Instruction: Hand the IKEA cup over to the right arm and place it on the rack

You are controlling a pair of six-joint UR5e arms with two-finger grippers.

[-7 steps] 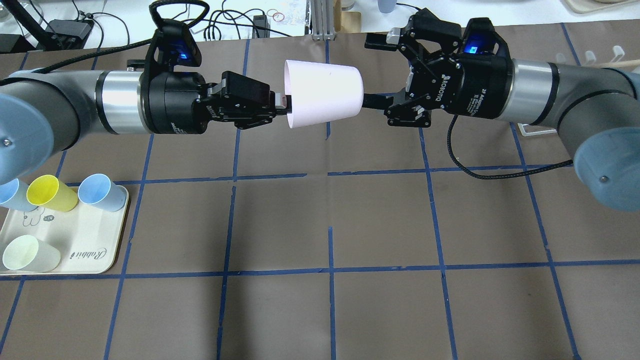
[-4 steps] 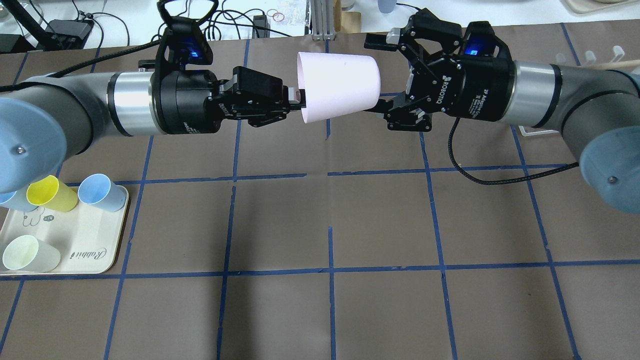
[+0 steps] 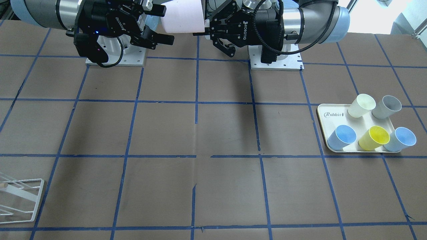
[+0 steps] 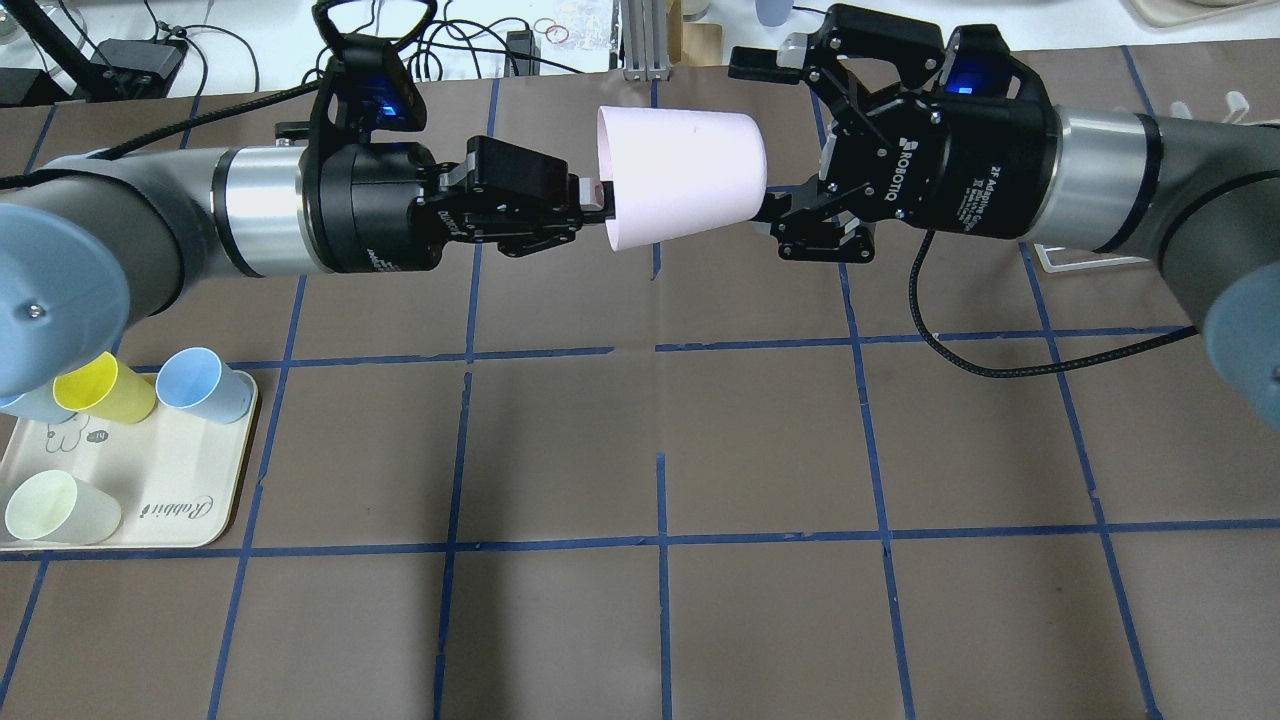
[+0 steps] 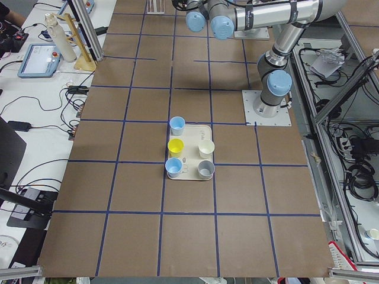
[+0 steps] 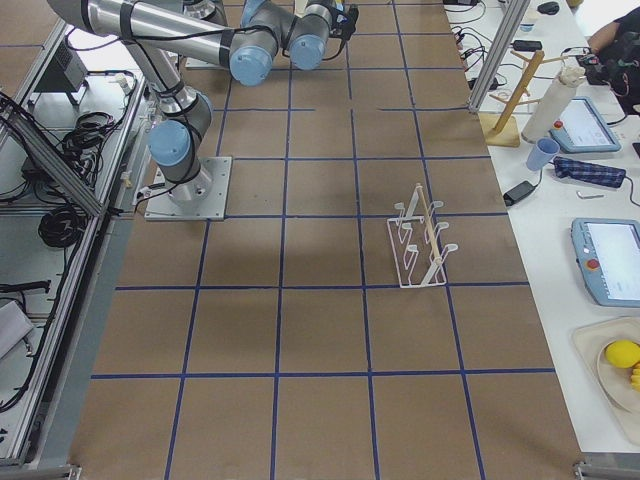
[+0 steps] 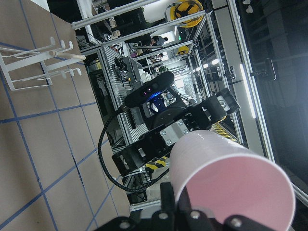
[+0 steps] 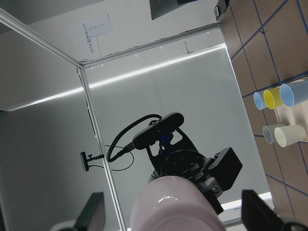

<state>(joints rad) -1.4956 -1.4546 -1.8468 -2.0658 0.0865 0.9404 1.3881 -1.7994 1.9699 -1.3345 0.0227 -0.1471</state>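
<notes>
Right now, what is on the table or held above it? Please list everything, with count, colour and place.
IKEA cup: one, pale pink, held on its side in the air between the grippers.
rack: one, white wire, on the table toward the robot's right.
tray: one, cream, marked Rabbit, toward the robot's left.
blue cups: two, light blue, on the tray, flanking the yellow cup.
yellow cup: one, on the tray.
cream cup: one, on the tray.
grey cup: one, beside the cream cup.
left gripper: one, black, shut on the cup's rim.
right gripper: one, black, open around the cup's base.
</notes>
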